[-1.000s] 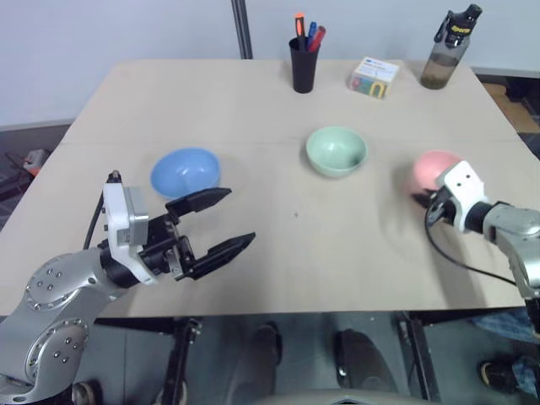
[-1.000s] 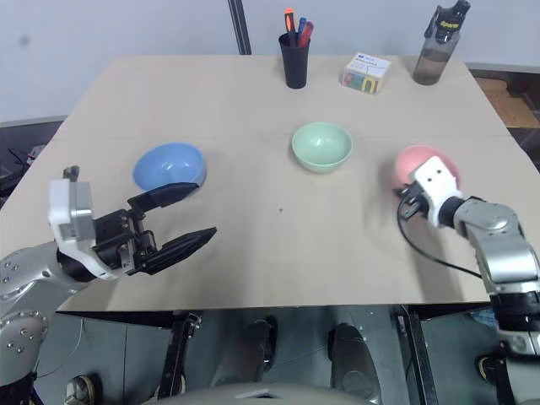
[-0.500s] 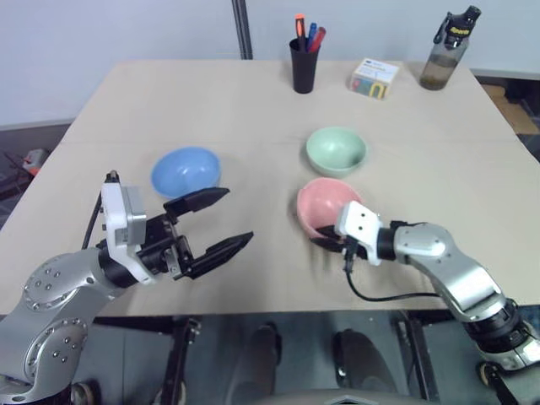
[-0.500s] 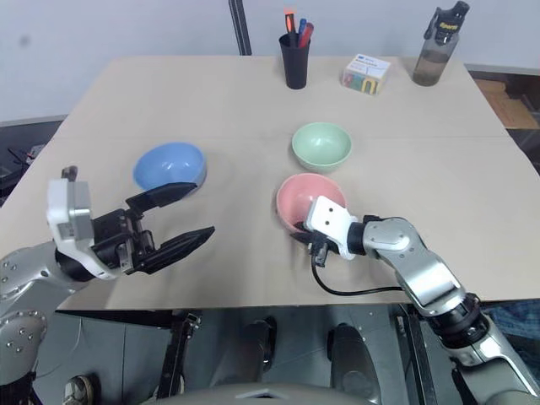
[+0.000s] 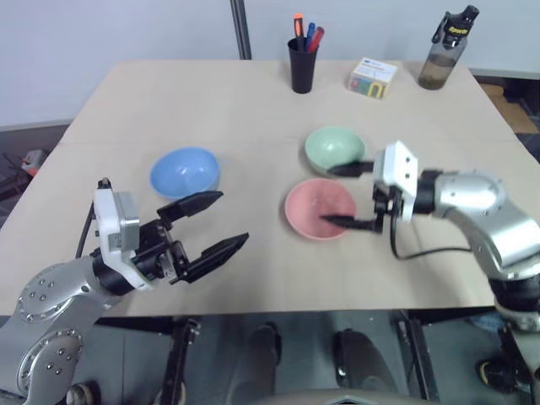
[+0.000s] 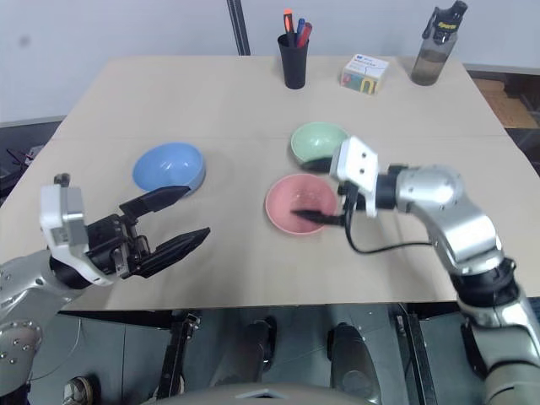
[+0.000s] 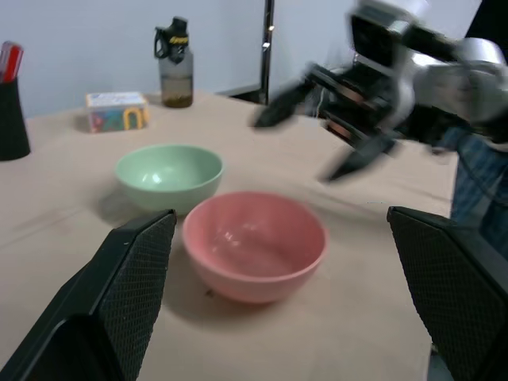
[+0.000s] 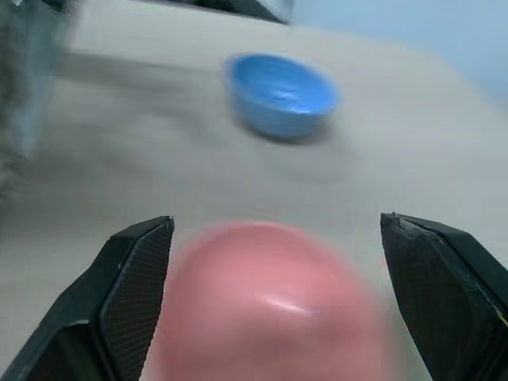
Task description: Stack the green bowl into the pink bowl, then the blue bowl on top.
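Observation:
The pink bowl (image 5: 314, 211) stands upright at the table's middle, just in front of the green bowl (image 5: 335, 148). The blue bowl (image 5: 185, 171) sits apart to the left. My right gripper (image 5: 348, 196) hovers open over the pink bowl's right side and holds nothing; one finger lies across the pink rim in view, the other near the green bowl's front edge. My left gripper (image 5: 232, 218) stands open and empty in front of the blue bowl, off the table's near-left part. The left wrist view shows the green bowl (image 7: 168, 171), the pink bowl (image 7: 254, 242) and the right gripper (image 7: 333, 119) above them.
At the back of the table (image 5: 169, 101) stand a black pen cup (image 5: 303, 63), a small colourful box (image 5: 375, 77) and a dark bottle (image 5: 443, 46). A pole (image 5: 241, 29) rises behind the far edge.
My right gripper carried the pink bowl from the table's right side to the middle, in front of the green bowl, then let go, opened and rose. The left arm stayed put.

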You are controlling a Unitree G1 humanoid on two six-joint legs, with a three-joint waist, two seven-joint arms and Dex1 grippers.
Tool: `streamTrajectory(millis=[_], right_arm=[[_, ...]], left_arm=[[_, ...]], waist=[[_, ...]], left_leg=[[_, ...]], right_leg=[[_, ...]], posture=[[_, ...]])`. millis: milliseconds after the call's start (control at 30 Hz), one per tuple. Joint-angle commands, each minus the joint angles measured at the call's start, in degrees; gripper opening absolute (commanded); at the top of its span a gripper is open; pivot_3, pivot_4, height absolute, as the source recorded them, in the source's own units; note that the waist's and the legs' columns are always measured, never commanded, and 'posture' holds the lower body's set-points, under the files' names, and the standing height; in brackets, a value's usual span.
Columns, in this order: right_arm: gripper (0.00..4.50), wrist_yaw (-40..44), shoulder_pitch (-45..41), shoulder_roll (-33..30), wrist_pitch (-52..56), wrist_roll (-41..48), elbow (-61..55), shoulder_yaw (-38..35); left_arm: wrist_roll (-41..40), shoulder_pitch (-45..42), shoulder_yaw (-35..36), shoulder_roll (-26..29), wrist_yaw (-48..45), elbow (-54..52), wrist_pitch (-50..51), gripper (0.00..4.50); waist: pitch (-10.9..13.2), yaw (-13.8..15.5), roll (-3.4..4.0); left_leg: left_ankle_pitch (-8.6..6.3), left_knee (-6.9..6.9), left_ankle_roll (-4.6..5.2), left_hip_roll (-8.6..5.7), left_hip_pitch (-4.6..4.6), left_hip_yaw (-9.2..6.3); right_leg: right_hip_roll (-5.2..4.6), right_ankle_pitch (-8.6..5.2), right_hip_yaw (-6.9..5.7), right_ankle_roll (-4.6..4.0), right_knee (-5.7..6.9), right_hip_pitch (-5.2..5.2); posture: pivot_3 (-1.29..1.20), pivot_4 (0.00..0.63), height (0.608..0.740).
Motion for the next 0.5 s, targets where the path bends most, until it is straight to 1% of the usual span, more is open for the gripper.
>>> streamTrajectory(millis=[33,100,200,333,433,467,500], right_arm=[[4.35,-4.78,-8.09,-0.11,-21.37,-15.46,23.70,5.66],[4.35,-7.56,-12.79,1.94,-30.99,-20.83,36.62,8.54],[4.35,-11.03,-18.78,5.58,-41.08,-26.68,51.71,11.90],[4.35,-14.40,-24.33,9.84,-48.96,-32.00,64.89,14.72],[3.52,-16.32,-27.03,12.13,-52.10,-34.50,70.97,15.53],[3.34,-16.72,-27.75,12.74,-52.83,-35.08,72.52,15.60],[2.75,-16.91,-28.31,13.23,-53.50,-35.59,73.78,15.65]], left_arm=[[-1.81,0.15,2.14,-0.62,0.54,-0.14,-0.98,4.50],[-1.17,0.97,2.58,-1.67,1.64,0.35,-1.41,4.50],[-0.51,3.09,3.92,-3.13,2.87,-0.01,-1.91,4.50],[-0.62,6.59,6.05,-4.18,4.05,-2.27,-2.43,4.50],[-0.76,9.16,7.52,-4.82,5.02,-4.10,-3.05,4.50],[-0.82,9.80,7.87,-4.97,5.30,-4.57,-3.24,4.50],[-0.87,10.35,8.10,-5.14,5.60,-5.07,-3.39,4.50]], waist=[[0.00,-0.24,0.00],[0.00,-0.59,0.00],[0.03,-1.28,-0.02],[0.07,-1.68,-0.01],[0.09,-1.75,0.01],[0.09,-1.74,0.01],[0.09,-1.67,0.01]], left_leg=[[0.00,0.00,0.00,-0.01,0.01,0.05],[0.01,-0.01,-0.01,-0.02,-0.02,0.09],[0.01,-0.10,-0.01,-0.03,-0.05,0.09],[0.02,-0.27,-0.02,-0.04,-0.12,0.12],[0.02,-0.31,-0.02,-0.03,-0.09,0.16],[0.02,-0.30,-0.02,-0.03,-0.08,0.16],[0.02,-0.30,-0.02,-0.03,-0.08,0.16]], right_leg=[[-0.01,0.01,0.02,-0.01,-0.01,0.00],[-0.02,0.13,0.04,-0.20,-0.03,-0.02],[-0.02,0.15,0.07,-0.21,-0.05,-0.05],[-0.01,0.24,0.12,-0.07,-0.03,-0.22],[0.01,0.22,0.18,-0.11,-0.01,-0.26],[0.01,0.20,0.18,-0.14,0.02,-0.26],[0.02,0.16,0.18,-0.21,0.02,-0.26]], posture=[[0.00,0.150,0.740],[0.00,0.150,0.740],[0.00,0.150,0.740],[0.00,0.150,0.740],[0.00,0.150,0.740],[0.00,0.150,0.740],[0.00,0.150,0.740]])
